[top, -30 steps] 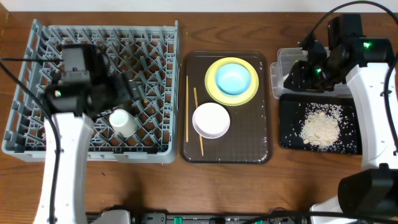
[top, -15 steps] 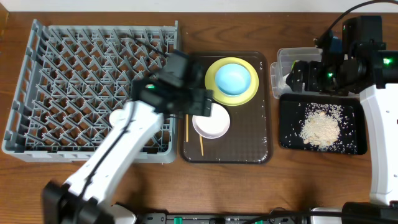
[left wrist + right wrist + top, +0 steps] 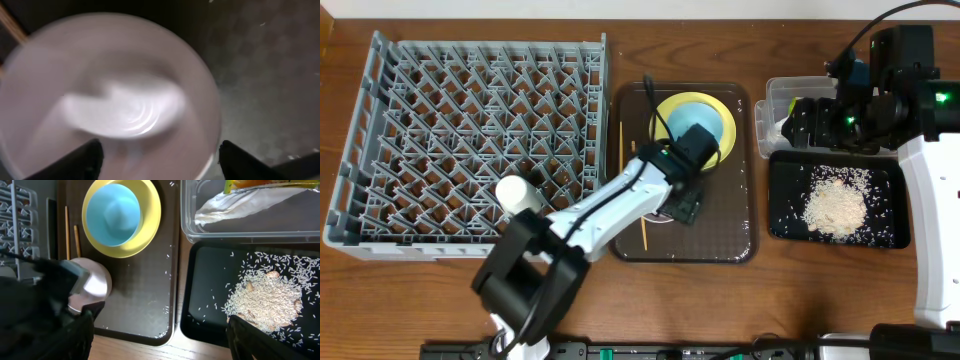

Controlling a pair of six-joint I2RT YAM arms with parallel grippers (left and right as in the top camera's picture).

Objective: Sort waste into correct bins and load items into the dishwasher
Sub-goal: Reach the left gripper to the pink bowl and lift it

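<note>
Hovering: left hand spread wide, empty, over round white bowl | bowl on dark brown serving tray, 6 o'clock of round yellow plate | right hand spread, empty | risk: off-centre rim pinch tips bowl onto thin wooden chopsticks at 9 o'clock

One rack, one cup, one brown tray, one plate. Two bowls: a blue bowl and a white bowl; two chopsticks. One tub, one black tray.

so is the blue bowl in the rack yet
Out: the blue bowl sits on the yellow plate, on the brown tray, not the rack.
</note>
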